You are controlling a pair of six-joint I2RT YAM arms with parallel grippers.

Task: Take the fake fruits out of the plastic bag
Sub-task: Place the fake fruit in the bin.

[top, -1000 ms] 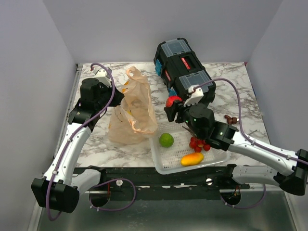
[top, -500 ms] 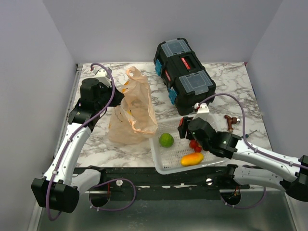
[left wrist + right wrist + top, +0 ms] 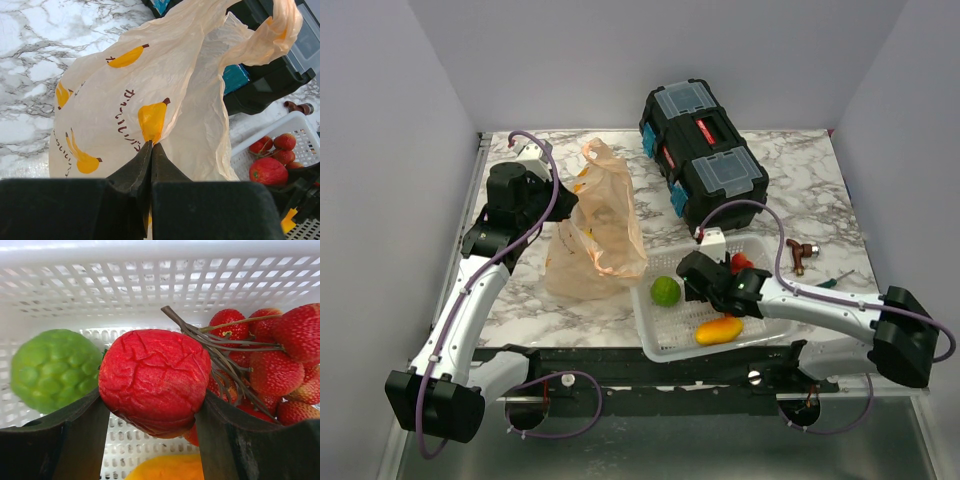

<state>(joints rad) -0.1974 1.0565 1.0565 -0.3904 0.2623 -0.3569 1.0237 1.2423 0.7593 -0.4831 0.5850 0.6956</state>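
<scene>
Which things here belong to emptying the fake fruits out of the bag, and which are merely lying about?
Job in hand: plastic bag; red round fruit; red berry bunch; green ball; orange oblong fruit.
Lying about: black toolbox.

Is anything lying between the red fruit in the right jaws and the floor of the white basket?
Nothing visible: bare mesh shows under the red fruit. The berry bunch crowds one side of it in the basket.

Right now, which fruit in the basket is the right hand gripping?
The wrinkled red round fruit, pinched in the right hand. The green ball, berry bunch and orange fruit lie loose beside it.
</scene>
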